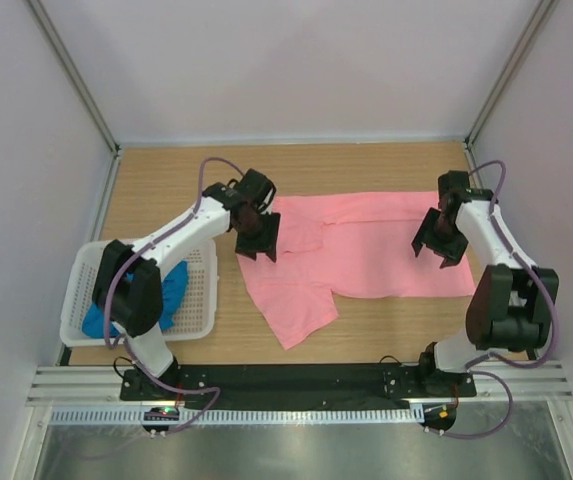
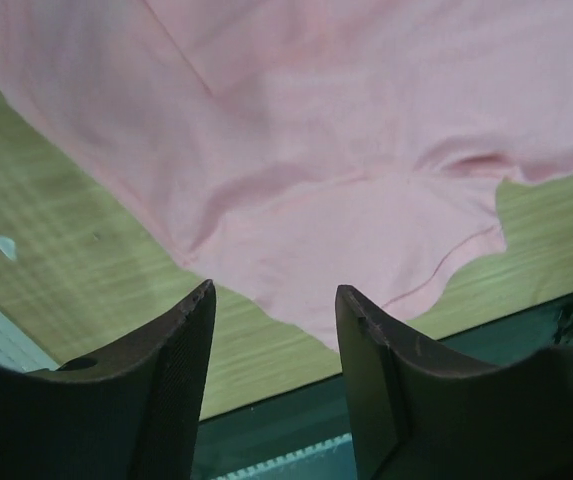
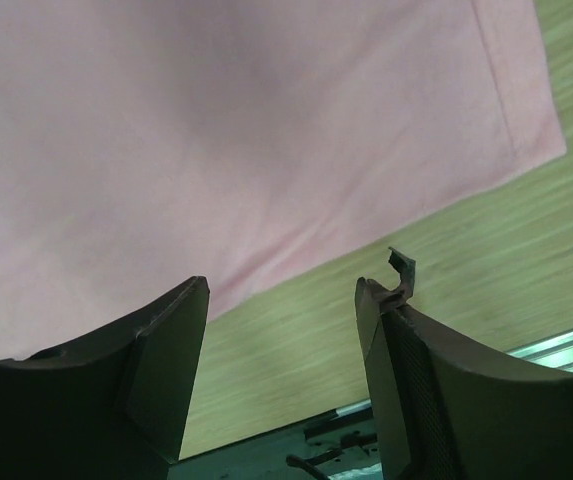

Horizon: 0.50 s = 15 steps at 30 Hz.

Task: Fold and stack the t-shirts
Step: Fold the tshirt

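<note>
**Top external view: pink shirt spread out, blue shirt in basket, both grippers empty**

Top external: the salmon pink t-shirt (image 1: pixel 366 250) lies flat on the wooden table (image 1: pixel 166 180), running from frame centre to the right. Its left end is rumpled, and one flap reaches toward lower centre. The bright blue t-shirt (image 1: pixel 173 288) sits bunched inside the white perforated basket (image 1: pixel 204 300) at lower left, partly hidden by the left arm. The two shirts are well apart.

The left gripper (image 1: pixel 258 240) is over the pink shirt's left end. The right gripper (image 1: pixel 436 245) is over its right end.

Left wrist: the left gripper (image 2: pixel 271 300) has its jaws apart with nothing between them. The pink shirt (image 2: pixel 346 150) fills the upper frame, with a creased hem edge just past the fingers (image 2: pixel 191 340). Bare table (image 2: pixel 86 270) shows at left.

Right wrist: the right gripper (image 3: pixel 281 290) also has its jaws apart and holds nothing. The pink shirt (image 3: pixel 216 130) covers the upper frame, its straight edge running diagonally. Wood (image 3: pixel 486 260) shows at lower right. Whether either gripper touches the cloth, I cannot tell.
</note>
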### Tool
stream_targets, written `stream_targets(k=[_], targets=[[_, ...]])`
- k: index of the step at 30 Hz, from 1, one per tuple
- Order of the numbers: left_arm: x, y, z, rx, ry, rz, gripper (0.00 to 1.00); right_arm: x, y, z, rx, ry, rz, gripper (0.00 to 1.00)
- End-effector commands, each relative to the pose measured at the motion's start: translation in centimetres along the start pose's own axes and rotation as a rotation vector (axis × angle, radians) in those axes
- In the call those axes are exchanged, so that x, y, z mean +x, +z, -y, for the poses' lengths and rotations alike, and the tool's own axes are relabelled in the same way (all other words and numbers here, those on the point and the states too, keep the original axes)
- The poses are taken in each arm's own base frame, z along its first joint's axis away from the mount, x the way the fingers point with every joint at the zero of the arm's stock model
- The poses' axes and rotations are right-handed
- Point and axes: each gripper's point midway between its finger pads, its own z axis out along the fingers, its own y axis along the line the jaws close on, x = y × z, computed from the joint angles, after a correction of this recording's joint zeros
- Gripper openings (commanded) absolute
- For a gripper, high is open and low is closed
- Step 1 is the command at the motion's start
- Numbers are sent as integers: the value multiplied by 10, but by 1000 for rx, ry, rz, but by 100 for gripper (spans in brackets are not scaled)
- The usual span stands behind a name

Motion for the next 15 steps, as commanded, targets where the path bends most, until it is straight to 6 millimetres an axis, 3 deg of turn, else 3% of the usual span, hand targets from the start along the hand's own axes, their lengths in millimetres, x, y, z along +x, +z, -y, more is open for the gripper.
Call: stream_targets(k=[1,6,12,15], targets=[[39,7,4,-5,-57,-57,52,22,-15,5,-39,-3,17,67],[65,-2,22,19,-99,-64,51,49,-25,15,-55,7,-8,68],[70,-5,9,-40,-201,-9,49,66,-29,13,-118,34,1,68],[86,1,9,-22,-260,-42,42,65,-36,11,-143,38,12,68]])
